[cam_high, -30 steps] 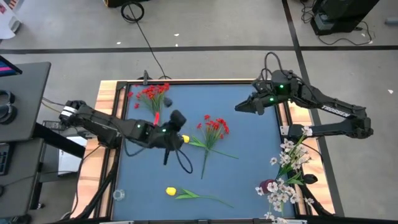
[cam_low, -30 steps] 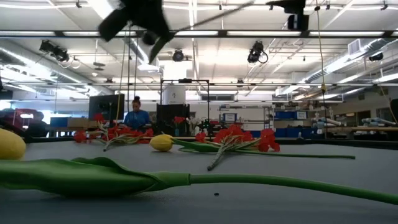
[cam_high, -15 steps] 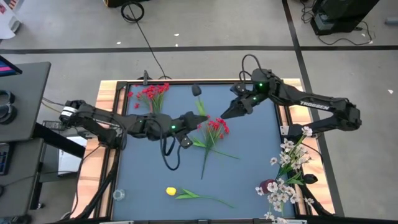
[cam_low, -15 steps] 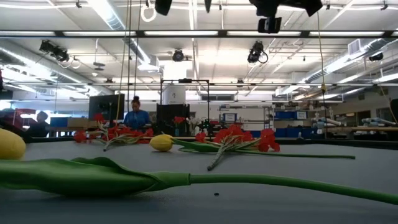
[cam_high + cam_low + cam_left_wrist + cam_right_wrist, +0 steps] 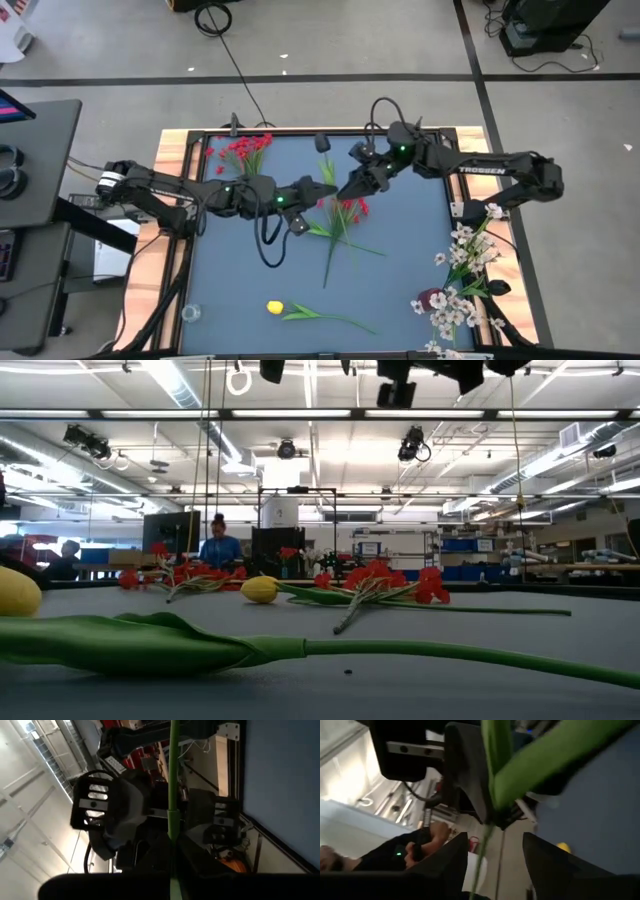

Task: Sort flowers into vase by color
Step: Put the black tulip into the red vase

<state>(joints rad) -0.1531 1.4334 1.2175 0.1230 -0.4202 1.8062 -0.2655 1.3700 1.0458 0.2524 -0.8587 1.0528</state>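
Left tool (image 5: 303,190), clamped on a green stem (image 5: 173,780), meets the open right tool (image 5: 345,190) mid-frame; red flowers (image 5: 345,208), yellow tulip (image 5: 276,308) unsorted.

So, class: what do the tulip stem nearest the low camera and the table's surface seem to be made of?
The tulip stem looks like smooth moulded plastic: an even green with a slight sheen and no natural blemishes. The table surface looks like a matte blue-grey mat, possibly fabric or rubber: it shows no glare under the ceiling lights. Neither can be told for certain.
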